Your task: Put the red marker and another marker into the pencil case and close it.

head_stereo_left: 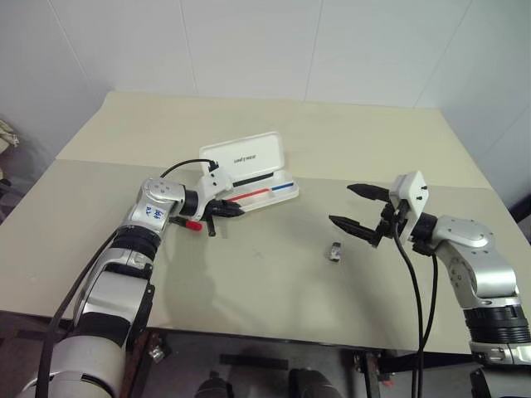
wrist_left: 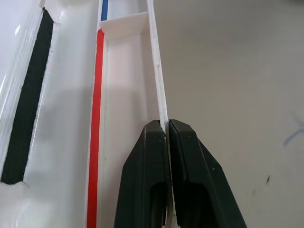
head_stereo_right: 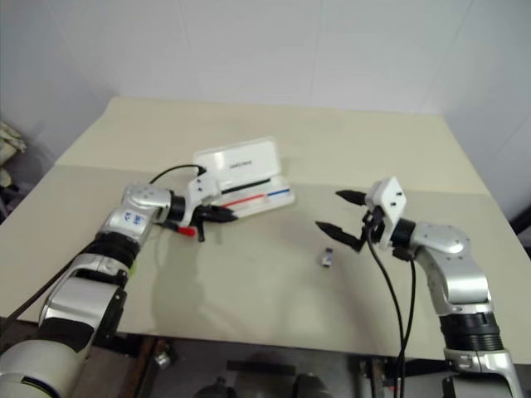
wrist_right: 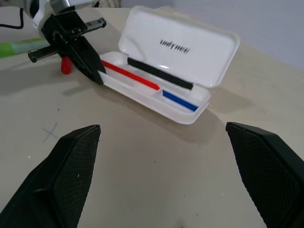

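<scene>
Lettering "UNITREE" marks the open pencil case [wrist_right: 178, 50] lid.

You are looking at a bare test room or lab: a plain beige table [head_stereo_left: 274, 124] pushed into a corner of white panelled walls [head_stereo_left: 249, 41], with cables [head_stereo_left: 419, 307] trailing off the robot arms at its edge.

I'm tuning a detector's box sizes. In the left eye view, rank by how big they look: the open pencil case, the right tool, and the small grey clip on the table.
1. pencil case, largest.
2. right tool, smaller, though it sits nearer the camera, which inflates it.
3. grey clip, clearly smallest.
</scene>
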`<state>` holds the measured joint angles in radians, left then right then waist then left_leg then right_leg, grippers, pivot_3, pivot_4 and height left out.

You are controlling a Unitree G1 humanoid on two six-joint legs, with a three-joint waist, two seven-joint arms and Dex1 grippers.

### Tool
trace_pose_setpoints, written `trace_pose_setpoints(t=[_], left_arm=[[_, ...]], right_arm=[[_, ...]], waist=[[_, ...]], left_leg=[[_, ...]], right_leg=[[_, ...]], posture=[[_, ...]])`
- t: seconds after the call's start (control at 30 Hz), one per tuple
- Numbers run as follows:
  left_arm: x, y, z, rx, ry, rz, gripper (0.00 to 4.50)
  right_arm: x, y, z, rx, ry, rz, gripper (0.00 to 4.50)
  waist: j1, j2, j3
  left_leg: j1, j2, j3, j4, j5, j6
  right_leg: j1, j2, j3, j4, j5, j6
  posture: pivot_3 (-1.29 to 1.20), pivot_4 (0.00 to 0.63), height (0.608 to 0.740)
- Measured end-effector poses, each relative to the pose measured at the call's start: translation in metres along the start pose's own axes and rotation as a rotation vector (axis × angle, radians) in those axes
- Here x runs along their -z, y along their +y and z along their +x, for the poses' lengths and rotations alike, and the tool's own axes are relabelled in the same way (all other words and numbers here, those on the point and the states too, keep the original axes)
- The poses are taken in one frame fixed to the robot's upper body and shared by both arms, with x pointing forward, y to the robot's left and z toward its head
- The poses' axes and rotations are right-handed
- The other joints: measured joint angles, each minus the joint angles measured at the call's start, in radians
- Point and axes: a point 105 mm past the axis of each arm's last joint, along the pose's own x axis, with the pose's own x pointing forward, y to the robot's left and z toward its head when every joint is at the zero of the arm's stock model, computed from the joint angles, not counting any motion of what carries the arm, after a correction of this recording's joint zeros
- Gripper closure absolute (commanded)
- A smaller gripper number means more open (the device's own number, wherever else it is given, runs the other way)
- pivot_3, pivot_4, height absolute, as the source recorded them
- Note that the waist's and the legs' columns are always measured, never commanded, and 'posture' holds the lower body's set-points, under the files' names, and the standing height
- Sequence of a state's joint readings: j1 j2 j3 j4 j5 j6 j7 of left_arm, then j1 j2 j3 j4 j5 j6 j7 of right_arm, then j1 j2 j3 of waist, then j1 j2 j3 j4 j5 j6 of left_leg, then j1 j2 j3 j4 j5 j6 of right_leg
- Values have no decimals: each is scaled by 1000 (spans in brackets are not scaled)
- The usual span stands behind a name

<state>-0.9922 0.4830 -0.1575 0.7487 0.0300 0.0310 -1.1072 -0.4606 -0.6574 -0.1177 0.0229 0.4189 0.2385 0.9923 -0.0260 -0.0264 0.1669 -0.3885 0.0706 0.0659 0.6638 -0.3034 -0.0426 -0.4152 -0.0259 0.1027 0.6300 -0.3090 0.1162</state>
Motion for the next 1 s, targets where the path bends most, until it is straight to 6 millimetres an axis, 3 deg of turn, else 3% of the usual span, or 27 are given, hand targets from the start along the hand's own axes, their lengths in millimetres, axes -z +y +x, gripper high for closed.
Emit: trace_pose_setpoints(t=[0.2, 0.5, 0.77, 1.0], left_arm=[[-16, -33, -7, 28, -57, 82, 4461], [1, -96, -15, 145, 30, 141, 4461], [5, -126, -23, 206, 57, 217, 4461], [26, -135, -33, 227, 128, 261, 4461]], right_arm=[[1, 3, -11, -61, 35, 23, 0], [-4, -6, -28, -48, 77, -2, 0], [-4, -7, -29, -42, 82, 8, 0], [-3, -7, -30, -34, 85, 8, 0]], waist=[[-2, 0, 0], [-2, 0, 0], [-2, 0, 0], [-2, 0, 0]], left_leg=[[0, 0, 2, 0, 0, 0], [3, 0, 3, 2, 0, 3], [3, -1, 4, 2, 0, 4], [3, -1, 5, 2, 0, 4]], right_leg=[[0, 0, 1, 0, 0, 0], [1, 0, 4, -1, 1, 3], [1, 0, 7, -2, 2, 4], [1, 0, 7, -3, 2, 4]], posture=[[0, 150, 740], [0, 150, 740], [0, 150, 740], [0, 150, 740]])
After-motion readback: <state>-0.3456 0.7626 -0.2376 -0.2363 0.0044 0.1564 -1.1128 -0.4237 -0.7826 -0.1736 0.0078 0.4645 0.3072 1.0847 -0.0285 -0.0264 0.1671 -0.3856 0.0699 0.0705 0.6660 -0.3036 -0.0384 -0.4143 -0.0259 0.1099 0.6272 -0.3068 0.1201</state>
